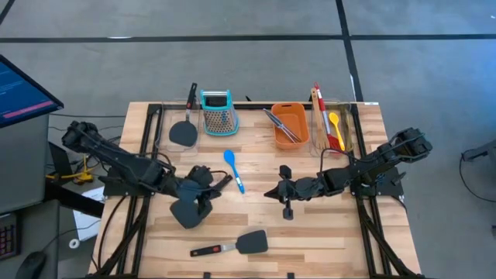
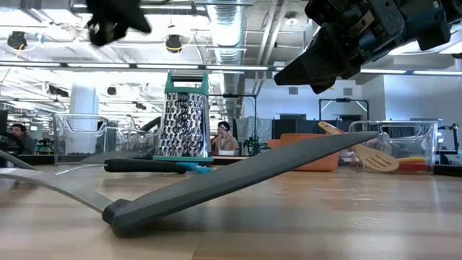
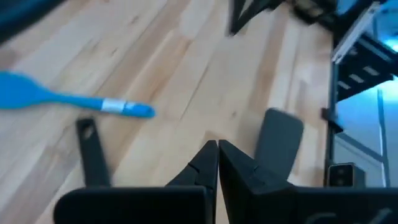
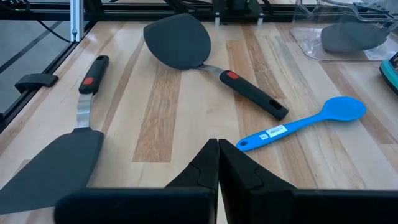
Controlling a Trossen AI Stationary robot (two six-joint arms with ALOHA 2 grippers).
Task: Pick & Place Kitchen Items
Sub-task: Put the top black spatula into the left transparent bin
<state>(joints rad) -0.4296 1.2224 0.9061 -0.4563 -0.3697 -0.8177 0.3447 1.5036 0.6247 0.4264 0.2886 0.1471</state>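
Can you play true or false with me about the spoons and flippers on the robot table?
1. The blue spoon lies on the bare table between the two arms. True.
2. The left claw is holding the blue spoon. False: its fingers are shut on nothing and the spoon lies apart from it.
3. The orange tub has silver tongs in it. True.
4. The grater has fallen over. False: it stands upright.
5. The right claw is wide open. False: its fingers are shut.
6. A black spatula lies near the table's front edge. True.
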